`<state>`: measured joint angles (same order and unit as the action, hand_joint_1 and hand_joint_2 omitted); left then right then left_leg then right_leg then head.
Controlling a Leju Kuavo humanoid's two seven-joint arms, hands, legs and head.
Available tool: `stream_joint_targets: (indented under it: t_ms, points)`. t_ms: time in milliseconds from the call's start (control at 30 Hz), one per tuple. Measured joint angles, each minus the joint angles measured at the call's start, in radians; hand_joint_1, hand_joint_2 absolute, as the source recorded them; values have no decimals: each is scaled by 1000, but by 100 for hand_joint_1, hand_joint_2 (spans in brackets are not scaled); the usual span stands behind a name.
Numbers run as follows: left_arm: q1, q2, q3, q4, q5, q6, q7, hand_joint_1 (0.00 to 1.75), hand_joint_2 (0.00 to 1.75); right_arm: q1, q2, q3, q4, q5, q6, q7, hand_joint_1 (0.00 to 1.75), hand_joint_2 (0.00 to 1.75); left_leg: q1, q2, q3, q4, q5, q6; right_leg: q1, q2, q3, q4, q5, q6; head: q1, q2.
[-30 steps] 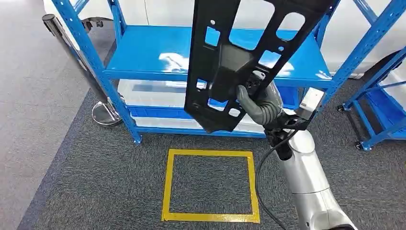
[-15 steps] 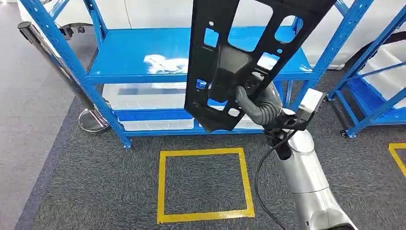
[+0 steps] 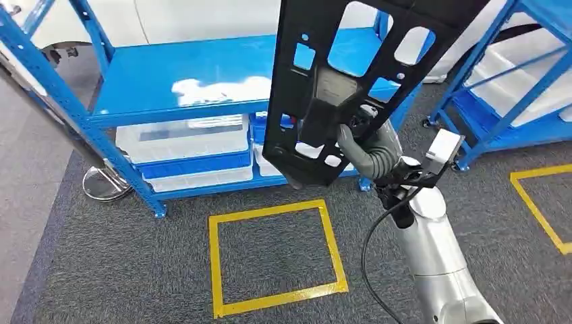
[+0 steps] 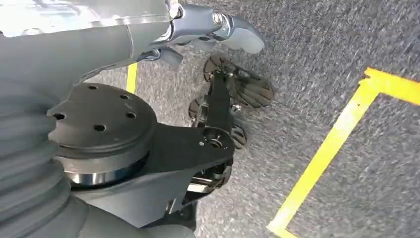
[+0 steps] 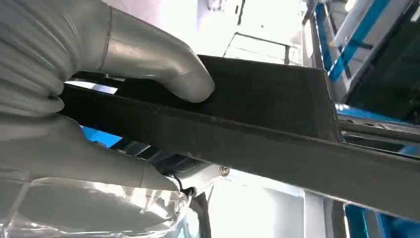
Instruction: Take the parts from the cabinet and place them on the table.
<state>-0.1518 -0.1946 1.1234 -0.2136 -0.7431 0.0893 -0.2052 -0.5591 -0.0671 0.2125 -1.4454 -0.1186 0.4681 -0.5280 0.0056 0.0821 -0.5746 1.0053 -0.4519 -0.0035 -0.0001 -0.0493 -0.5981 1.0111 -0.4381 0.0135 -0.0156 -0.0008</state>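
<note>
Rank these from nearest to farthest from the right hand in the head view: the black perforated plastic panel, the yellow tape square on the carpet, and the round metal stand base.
1. Black perforated plastic panel: gripped by the right hand.
2. Yellow tape square: on the carpet, below and left of the hand.
3. Round metal stand base: far left, beside the blue rack's leg.

Shelving rack (image 3: pixel 202 81) stands behind floor-tape square (image 3: pixel 273 256); storage bins (image 3: pixel 185 152) sit on its lower shelf. Second rack (image 3: pixel 512 101) stands to the right, post base (image 3: pixel 104 183) to the left.
</note>
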Motion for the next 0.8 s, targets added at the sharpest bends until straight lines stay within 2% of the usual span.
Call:
stream_joint_targets:
  t_ms: [67, 100, 133, 167, 200, 233, 267, 300, 333, 367, 400, 433, 467, 567, 600, 633, 667, 700, 733, 767, 800]
  points:
    - [-1, 0, 0, 0, 1, -1, -1, 0, 175, 1, -1, -2, 0, 0, 0, 0, 175, 175, -1, 21, 6, -4, 1, -12, 0, 21, -4, -3, 5, -13, 0, 0]
    - [-2, 0, 0, 0, 2, -1, -2, 0, 175, 2, -1, -2, -2, 0, 0, 0, 175, 175, 2, 11, 1, 2, -11, -18, -10, 29, 1, -10, 11, -21, 0, 0]
    - [-2, 0, 0, 0, 3, -1, -3, 0, 175, -2, -1, -2, -2, 0, 0, 0, 175, 175, 5, -28, -8, 34, -38, -23, -11, 37, 0, -11, 12, -27, 0, 0]
    - [-1, 0, 0, 0, 5, -1, -3, 0, 175, -3, 0, -2, -2, 0, 0, 0, 175, 175, 6, -52, -35, 98, -78, -25, -11, 43, -1, -11, 14, -31, -2, 0]
    - [1, 1, 1, 0, 7, -2, -3, 0, 175, -2, 3, -2, -2, 0, 1, 0, 175, 175, 7, -66, -73, 185, -120, -28, -10, 54, -2, -11, 15, -33, -2, 0]
    - [2, 1, 1, 0, 8, -2, -3, 0, 175, -1, 3, -2, -1, 0, 1, 0, 175, 175, 7, -72, -111, 268, -152, -30, -9, 66, -4, -10, 16, -34, -2, 0]
    - [5, 1, 1, 0, 8, -2, -3, 0, 175, 0, 4, -2, 1, 0, 2, 1, 175, 175, 7, -73, -134, 318, -160, -31, -8, 78, -5, -10, 16, -34, -2, 0]
    - [6, 1, 2, 0, 8, -2, -3, 0, 175, 0, 4, -2, 3, 0, 2, 1, 175, 175, 7, -74, -133, 314, -144, -30, -8, 90, -5, -9, 17, -34, -1, 0]
    - [6, 1, 2, 0, 8, -2, -3, 0, 175, 0, 4, -2, 4, 0, 3, 1, 175, 175, 7, -74, -108, 261, -106, -27, -8, 103, -4, -7, 17, -33, -3, 0]
    - [5, 1, 2, 0, 8, -2, -3, 0, 175, 0, 5, -2, 4, 0, 5, 1, 175, 175, 7, -80, -67, 173, -57, -24, -8, 116, -4, -5, 17, -32, -2, 0]
    - [5, 1, 2, 0, 7, -2, -3, 0, 175, -1, 5, -2, 4, 0, 5, 1, 175, 175, 7, -102, -23, 79, -11, -18, -8, 127, -4, -3, 17, -31, -2, 0]
    - [5, 3, 2, 0, 7, -2, -3, 0, 175, -2, 6, -2, 4, 0, 6, 0, 175, 175, 10, -151, 3, 20, -7, -10, -10, 136, -6, -2, 17, -27, 0, 0]
    - [6, 4, 2, 0, 7, -3, -4, 0, 175, -6, 7, -2, 5, 0, 6, 0, 175, 175, 11, -155, 8, 1, -8, -9, -8, 149, -14, 4, 19, -19, 0, 0]
    - [3, 5, 2, 0, 6, -3, -4, 0, 175, -4, 9, -2, 5, 0, 6, 0, 175, 175, 4, -132, 7, 3, -7, -1, -17, 177, -24, -6, 31, 4, -2, 0]
    - [2, 3, 2, 0, 5, -5, -5, 0, 175, -5, 8, -3, 4, 0, 6, 0, 175, 175, 17, -117, 11, -12, 2, 10, -11, 174, -27, -4, 28, 9, 0, 0]
    - [0, 5, 2, 0, 2, -6, -6, 0, 175, -7, 8, -4, 4, 0, 6, 0, 175, 175, 15, -105, 13, -18, 5, 16, -7, 119, -34, 14, 13, 11, 0, 0]
    - [0, 5, 2, 0, 0, -9, -6, 0, 175, -11, 8, -5, 5, 0, 5, 0, 175, 175, 13, -95, 13, -19, 6, 22, -7, 82, -61, 71, -25, 13, 9, 0]
    - [2, 5, 2, 0, 0, -11, -6, 0, 175, -13, 8, -5, 5, 0, 5, 0, 175, 175, 12, -82, 12, -18, 5, 23, -9, 66, -100, 154, -67, 16, 9, 0]
    - [3, 5, 2, 0, -1, -12, -6, 0, 175, -11, 8, -5, 6, 0, 5, 0, 175, 175, 11, -68, 11, -18, 4, 24, -11, 61, -144, 247, -105, 20, 10, 0]
    - [3, 5, 2, 0, -1, -11, -6, 0, 175, -10, 8, -5, 8, 0, 6, 0, 175, 175, 11, -57, 10, -17, 4, 24, -15, 60, -171, 307, -121, 23, 9, 0]
    - [3, 5, 2, 0, -2, -11, -7, 0, 175, -9, 8, -5, 11, 0, 5, 0, 175, 175, 11, -45, 10, -17, 4, 23, -17, 58, -175, 317, -113, 25, 10, 0]
